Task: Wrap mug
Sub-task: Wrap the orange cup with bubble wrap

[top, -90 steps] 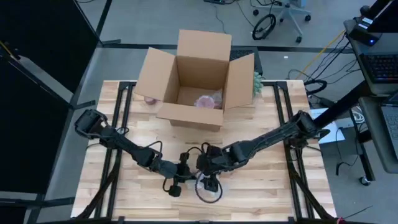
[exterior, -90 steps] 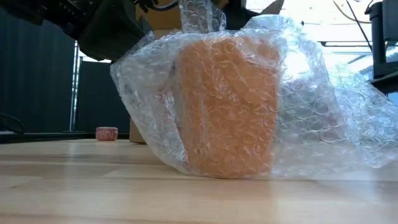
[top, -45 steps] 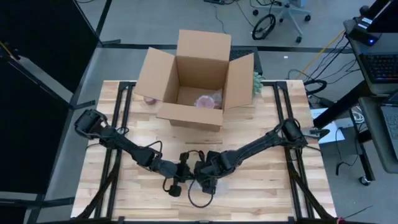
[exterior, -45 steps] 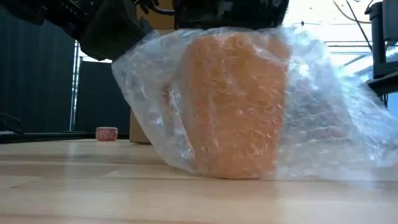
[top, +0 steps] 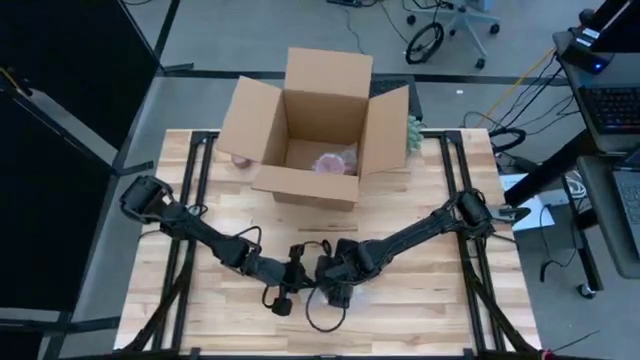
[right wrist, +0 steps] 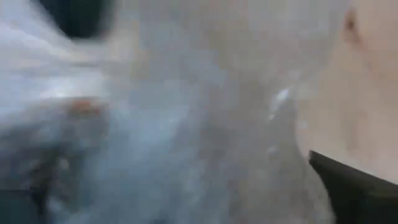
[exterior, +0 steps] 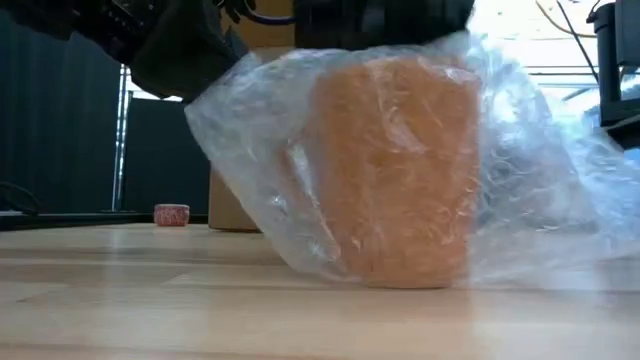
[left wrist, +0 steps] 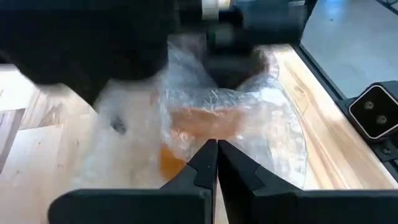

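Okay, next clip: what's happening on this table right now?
Two robot arms are wrapping an orange mug in bubble wrap near the front of the wooden table. The mug stands upright with the wrap draped loosely over and around it. The left tool is shut, pinching the wrap beside the mug. The right tool is right over the mug, pressed into the wrap. An open cardboard box sits at the back of the table.

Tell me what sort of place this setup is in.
Probably a robotics lab or workshop: a wooden table on a bare floor, an office chair with loose cables beyond it, and a keyboard on a desk alongside.
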You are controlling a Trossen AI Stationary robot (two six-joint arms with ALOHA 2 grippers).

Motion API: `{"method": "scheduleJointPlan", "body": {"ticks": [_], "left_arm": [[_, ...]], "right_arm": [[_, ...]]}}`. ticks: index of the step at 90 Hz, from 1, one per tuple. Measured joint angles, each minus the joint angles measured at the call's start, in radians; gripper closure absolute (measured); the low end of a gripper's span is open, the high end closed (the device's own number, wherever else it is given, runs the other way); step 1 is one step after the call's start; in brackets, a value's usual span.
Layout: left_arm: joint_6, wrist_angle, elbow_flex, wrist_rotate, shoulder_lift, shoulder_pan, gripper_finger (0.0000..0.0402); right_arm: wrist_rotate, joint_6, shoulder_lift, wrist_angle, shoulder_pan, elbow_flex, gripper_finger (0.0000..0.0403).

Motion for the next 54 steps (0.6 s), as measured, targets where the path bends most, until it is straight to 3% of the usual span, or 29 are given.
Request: {"method": "scheduleJointPlan", "body": {"ticks": [30,54], "left_arm": [[0.0,-0.001,0.0,0.0,0.0,0.0,0.0402],[-0.001,-0.073,0.0,-0.003,-0.071,0.0,0.0402]], "right_arm": [[-0.002,-0.006,-0.09,0.001,-0.002,0.003,0.0093],[0.013,-0.004,-0.065,-0.014,0.004,0.006,0.0093]]}}
